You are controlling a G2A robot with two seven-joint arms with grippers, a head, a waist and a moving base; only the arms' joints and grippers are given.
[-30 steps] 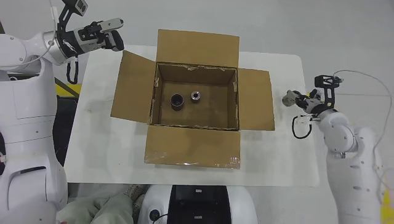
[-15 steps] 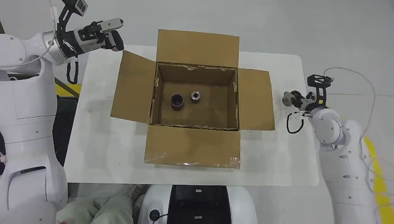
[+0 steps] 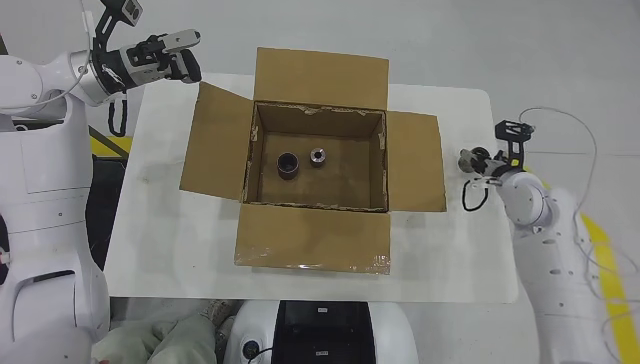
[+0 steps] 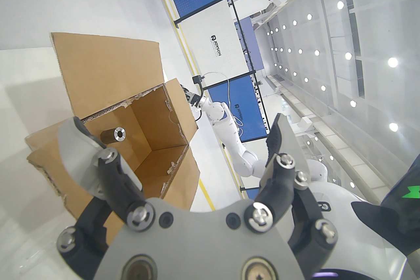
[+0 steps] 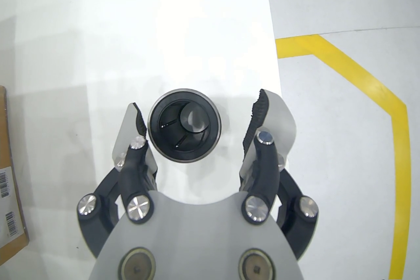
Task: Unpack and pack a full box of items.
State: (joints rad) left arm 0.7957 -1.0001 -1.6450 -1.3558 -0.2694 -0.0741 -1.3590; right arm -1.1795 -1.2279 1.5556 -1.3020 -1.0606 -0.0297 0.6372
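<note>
I see the box [image 3: 315, 159] open on the table [image 3: 450, 254], all four flaps spread; inside it are a dark cylinder [image 3: 287, 167] and, just beside that, a small metal cylinder [image 3: 318, 156]; right of the box, near its right flap, a black cylinder [image 5: 183, 125] stands upright on the table; my right gripper [image 5: 197, 127] is spread wide around it, one finger just at its side, the other apart, clamping nothing; my left gripper [image 4: 174, 130] hangs off the box's far left corner, wide open and empty.
</note>
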